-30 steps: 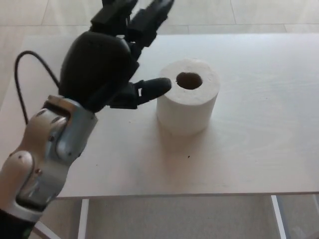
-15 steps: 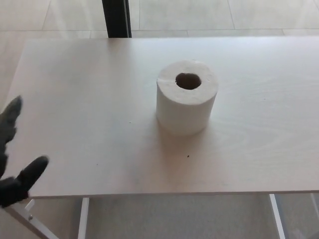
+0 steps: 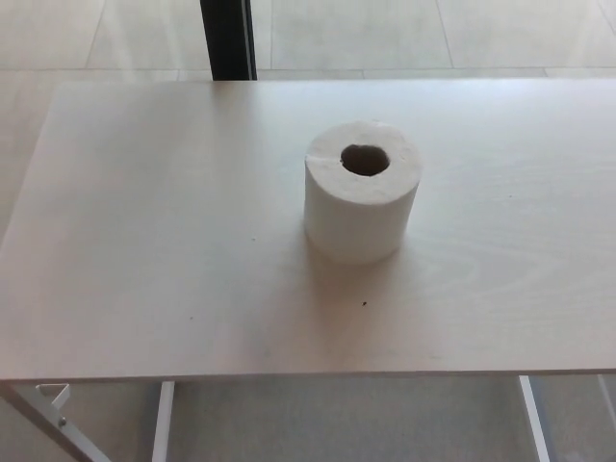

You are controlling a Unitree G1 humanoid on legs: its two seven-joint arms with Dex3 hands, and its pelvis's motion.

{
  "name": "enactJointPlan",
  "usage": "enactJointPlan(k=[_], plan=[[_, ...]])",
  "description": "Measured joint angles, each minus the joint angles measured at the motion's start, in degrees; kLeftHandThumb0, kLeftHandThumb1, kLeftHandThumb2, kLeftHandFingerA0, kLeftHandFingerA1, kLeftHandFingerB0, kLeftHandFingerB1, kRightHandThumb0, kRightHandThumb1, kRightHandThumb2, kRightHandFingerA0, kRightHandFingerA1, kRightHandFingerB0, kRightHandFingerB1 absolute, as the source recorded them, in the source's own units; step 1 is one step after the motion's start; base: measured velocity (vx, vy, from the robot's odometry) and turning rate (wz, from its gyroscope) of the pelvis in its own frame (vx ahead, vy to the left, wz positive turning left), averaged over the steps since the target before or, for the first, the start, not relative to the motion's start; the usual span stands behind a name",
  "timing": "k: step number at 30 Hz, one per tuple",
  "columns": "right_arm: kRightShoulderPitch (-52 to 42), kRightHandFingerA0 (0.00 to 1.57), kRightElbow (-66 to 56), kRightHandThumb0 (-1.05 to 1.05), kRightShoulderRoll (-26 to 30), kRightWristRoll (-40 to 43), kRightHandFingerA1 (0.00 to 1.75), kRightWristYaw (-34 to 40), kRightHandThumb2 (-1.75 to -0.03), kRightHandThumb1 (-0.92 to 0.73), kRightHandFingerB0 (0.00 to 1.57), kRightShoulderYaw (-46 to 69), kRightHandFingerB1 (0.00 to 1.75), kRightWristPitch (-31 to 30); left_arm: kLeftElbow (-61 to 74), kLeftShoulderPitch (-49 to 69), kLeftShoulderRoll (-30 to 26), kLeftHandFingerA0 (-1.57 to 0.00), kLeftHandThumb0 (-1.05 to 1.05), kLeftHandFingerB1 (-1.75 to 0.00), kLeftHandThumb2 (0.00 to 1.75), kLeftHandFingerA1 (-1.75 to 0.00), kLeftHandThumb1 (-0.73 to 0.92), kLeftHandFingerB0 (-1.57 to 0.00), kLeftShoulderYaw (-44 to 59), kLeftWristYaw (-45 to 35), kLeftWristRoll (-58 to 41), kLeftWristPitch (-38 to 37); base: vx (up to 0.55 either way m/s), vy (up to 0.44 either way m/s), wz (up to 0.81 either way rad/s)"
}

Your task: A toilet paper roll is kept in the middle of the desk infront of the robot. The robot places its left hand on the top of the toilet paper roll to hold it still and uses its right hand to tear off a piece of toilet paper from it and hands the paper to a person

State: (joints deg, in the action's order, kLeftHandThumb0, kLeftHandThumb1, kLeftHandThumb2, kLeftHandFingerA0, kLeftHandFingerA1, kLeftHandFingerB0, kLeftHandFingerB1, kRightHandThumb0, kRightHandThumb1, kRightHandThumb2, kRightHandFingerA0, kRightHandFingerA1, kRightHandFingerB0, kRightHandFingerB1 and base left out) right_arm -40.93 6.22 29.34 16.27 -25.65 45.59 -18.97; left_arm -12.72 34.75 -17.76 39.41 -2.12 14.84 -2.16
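A white toilet paper roll [image 3: 363, 191] stands upright on its end near the middle of the pale wooden desk [image 3: 144, 250], its cardboard core hole facing up. No loose sheet hangs free from it that I can make out. Neither of my hands shows anywhere in the head view, and nothing touches the roll.
A dark vertical post [image 3: 228, 38] rises behind the desk's far edge at upper left. The desk's near edge runs across the bottom, with white metal legs [image 3: 58, 423] and tiled floor below. A small dark speck [image 3: 364, 304] lies in front of the roll.
My left hand, beside the roll a second ago, dropped to the lower left edge and has now left the picture. The roll has stayed put.
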Motion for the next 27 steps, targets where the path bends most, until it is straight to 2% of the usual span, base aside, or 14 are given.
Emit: enactJointPlan(k=[1,2,3,4,5,6,7,8,9,11,12,27], plan=[[-0.05,0.21,1.87,-0.66,0.02,-0.04,0.37,0.02,-0.63,-0.81,0.18,0.11,0.28,0.52,-1.49,0.22,0.0,0.0,-0.57,0.0,0.7,-0.16,0.9,0.0,1.41,-0.02,-0.66,0.0,0.0,0.0,0.0],[-0.06,0.03,2.52,-0.35,0.02,-0.04,0.52,0.02,-1.08,-0.53,0.0,0.12,0.48,0.69,-1.98,0.27,0.0,-0.02,-0.64,-0.1,0.84,-0.49,0.78,0.0,1.84,-0.04,-0.86,0.0,0.0,0.0,0.0],[-0.14,0.02,5.85,-0.35,0.06,-0.14,0.52,-0.03,-1.08,-0.53,0.0,0.04,0.48,1.42,-4.85,0.57,-0.1,0.0,-0.64,-0.25,0.86,-0.46,0.72,0.0,3.89,-0.06,-1.94,0.02,0.0,0.0,0.0],[-0.16,0.03,7.63,-0.35,0.27,-0.27,0.52,-0.18,-1.08,-0.54,0.0,-0.25,0.48,1.86,-6.81,0.67,-0.37,0.0,-0.58,-0.43,0.66,-0.42,0.79,-0.02,4.53,-0.11,-2.33,0.09,0.0,0.0,0.0],[-0.32,0.03,9.21,-0.35,0.53,-0.52,0.52,-0.31,-1.08,-0.54,0.0,-0.73,0.48,2.22,-8.75,0.96,-0.54,0.0,-0.58,-0.43,0.66,-0.42,0.79,-0.02,4.92,-0.39,-2.64,0.15,0.0,0.0,0.0],[-0.6,0.22,10.94,-0.57,0.92,-0.82,0.48,-0.53,-0.64,-0.79,0.18,-1.45,0.31,2.71,-10.97,1.24,-0.69,-0.02,-0.63,-0.48,0.93,-0.47,0.64,-0.18,5.22,-0.82,-3.0,0.22,0.0,0.0,0.0],[-0.96,0.26,12.01,-0.59,1.22,-1.11,0.57,-0.69,-0.9,-0.64,0.21,-2.05,0.46,2.94,-12.93,1.36,-0.9,-0.03,-0.68,-0.46,0.93,-0.48,0.63,-0.15,5.16,-1.26,-3.22,0.29,0.0,0.0,0.0],[-1.44,0.4,12.58,-0.51,1.46,-1.38,0.51,-0.86,-0.64,-0.81,0.33,-2.62,0.36,2.97,-15.43,1.49,-1.41,-0.07,-0.66,-0.48,0.91,-0.55,0.63,-0.19,4.54,-1.89,-3.23,0.5,0.0,0.0,0.0],[-1.65,0.49,12.93,-0.52,1.78,-1.67,0.53,-0.92,-0.63,-0.78,0.39,-3.1,0.39,2.99,-17.39,1.46,-1.94,-0.11,-0.69,-0.48,0.92,-0.57,0.66,-0.16,3.82,-2.46,-3.2,0.69,0.0,0.0,0.0],[-1.73,0.49,13.85,-0.52,2.68,-2.46,0.53,-0.8,-0.63,-0.78,0.39,-4.31,0.39,3.1,-21.48,1.26,-3.12,-0.11,-0.69,-0.48,0.92,-0.57,0.66,-0.16,1.85,-3.82,-3.04,0.97,0.0,0.0,0.0],[-1.71,0.86,14.86,-0.53,3.33,-3.07,0.87,-0.54,-0.63,-0.76,0.81,-5.38,0.5,3.31,-24.92,0.92,-4.24,-0.3,-0.66,-0.36,0.64,-0.42,0.8,-0.36,-0.22,-5.06,-2.81,1.14,0.0,0.0,0.0],[9.21,0.86,37.14,-0.53,5.1,-8.45,0.87,12.09,-0.63,-0.76,0.81,-9.83,0.5,14.22,-47.04,-2.86,-12.89,-0.3,-0.66,-0.36,0.64,-0.42,0.8,-0.36,-20.99,-15.37,-0.59,-0.6,0.0,0.0,0.0]])
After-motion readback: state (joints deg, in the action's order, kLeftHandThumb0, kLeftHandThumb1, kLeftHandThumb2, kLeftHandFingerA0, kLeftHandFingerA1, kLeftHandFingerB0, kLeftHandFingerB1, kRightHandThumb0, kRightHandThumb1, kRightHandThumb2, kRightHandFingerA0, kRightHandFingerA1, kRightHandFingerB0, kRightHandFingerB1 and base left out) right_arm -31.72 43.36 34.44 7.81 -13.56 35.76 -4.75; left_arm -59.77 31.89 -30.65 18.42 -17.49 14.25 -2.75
